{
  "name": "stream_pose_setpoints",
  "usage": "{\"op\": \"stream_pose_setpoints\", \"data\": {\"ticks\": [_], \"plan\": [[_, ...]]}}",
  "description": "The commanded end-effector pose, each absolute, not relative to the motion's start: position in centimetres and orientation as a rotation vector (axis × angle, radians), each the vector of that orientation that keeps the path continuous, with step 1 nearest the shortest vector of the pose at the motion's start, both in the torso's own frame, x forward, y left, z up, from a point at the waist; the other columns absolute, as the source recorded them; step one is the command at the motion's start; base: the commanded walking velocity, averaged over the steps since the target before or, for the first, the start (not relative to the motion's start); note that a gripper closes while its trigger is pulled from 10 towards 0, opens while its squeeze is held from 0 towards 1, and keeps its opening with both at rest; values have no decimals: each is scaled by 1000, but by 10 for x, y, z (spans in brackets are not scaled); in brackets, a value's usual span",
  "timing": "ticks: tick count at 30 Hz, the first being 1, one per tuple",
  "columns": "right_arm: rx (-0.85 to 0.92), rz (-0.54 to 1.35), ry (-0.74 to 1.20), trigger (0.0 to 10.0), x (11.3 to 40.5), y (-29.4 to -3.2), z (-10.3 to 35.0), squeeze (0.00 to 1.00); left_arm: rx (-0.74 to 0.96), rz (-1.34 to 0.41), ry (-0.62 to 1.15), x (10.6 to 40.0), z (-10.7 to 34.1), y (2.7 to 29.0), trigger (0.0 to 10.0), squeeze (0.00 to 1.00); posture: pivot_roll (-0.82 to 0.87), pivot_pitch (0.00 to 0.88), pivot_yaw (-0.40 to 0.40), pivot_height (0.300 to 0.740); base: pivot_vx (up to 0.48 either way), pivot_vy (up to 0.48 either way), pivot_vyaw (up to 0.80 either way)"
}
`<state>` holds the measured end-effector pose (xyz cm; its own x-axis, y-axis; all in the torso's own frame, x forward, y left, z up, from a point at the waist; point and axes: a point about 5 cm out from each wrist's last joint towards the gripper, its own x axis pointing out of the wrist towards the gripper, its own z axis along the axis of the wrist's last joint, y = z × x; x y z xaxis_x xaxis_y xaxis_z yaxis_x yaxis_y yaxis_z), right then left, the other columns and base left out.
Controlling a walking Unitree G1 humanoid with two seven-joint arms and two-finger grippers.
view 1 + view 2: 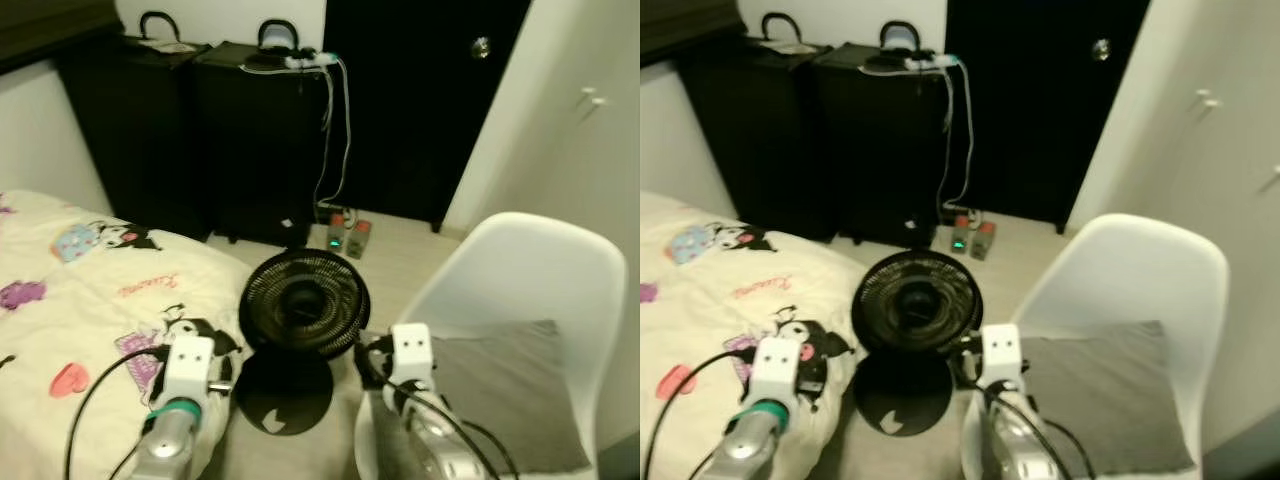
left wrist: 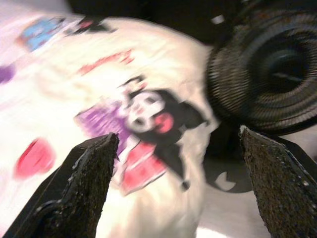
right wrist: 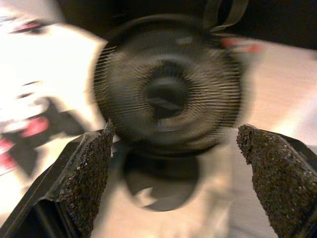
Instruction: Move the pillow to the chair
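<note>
The grey pillow (image 1: 505, 385) lies on the seat of the white chair (image 1: 530, 270). Left gripper (image 2: 181, 183) over the bed (image 1: 60, 310) and right gripper (image 3: 176, 178) facing the black fan (image 1: 303, 303), both with fingers spread and empty.

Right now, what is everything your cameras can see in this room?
Pillow: one, grey, lying on the seat of the chair.
Chair: one, white moulded shell, at the robot's right.
Fan: one, black, standing on the floor between bed and chair.
Bed cover: one, cream with cartoon prints, at the robot's left.
Cabinets: two, black, against the far wall.
Door: one, dark, with a round knob.
Small grey and red devices: two, on the floor by the door, a green light on one.
Left pincer: one, black fingers open, over the edge of the bed.
Right pincer: one, black fingers open, facing the fan.
</note>
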<state>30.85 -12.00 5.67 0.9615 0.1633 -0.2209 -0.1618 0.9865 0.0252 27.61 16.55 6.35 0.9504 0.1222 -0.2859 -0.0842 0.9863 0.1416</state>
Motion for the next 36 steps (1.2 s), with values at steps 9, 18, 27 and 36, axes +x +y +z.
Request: {"op": "stream_pose_setpoints", "data": {"ticks": [9,18,27,36], "plan": [[15,149,246,10000,306,-123,50,0,129,92,320,274,60,162,10000,0,43,24,34,740,0,0,800],[20,151,243,10000,306,-119,51,0,112,85,323,274,61,163,10000,0,48,21,37,740,0,0,800],[21,145,243,10000,307,-118,50,0,116,102,317,275,62,166,10000,0,48,17,50,740,0,0,800],[21,140,245,10000,308,-119,49,0,121,104,309,277,64,167,10000,0,53,18,49,740,0,0,800]]}}
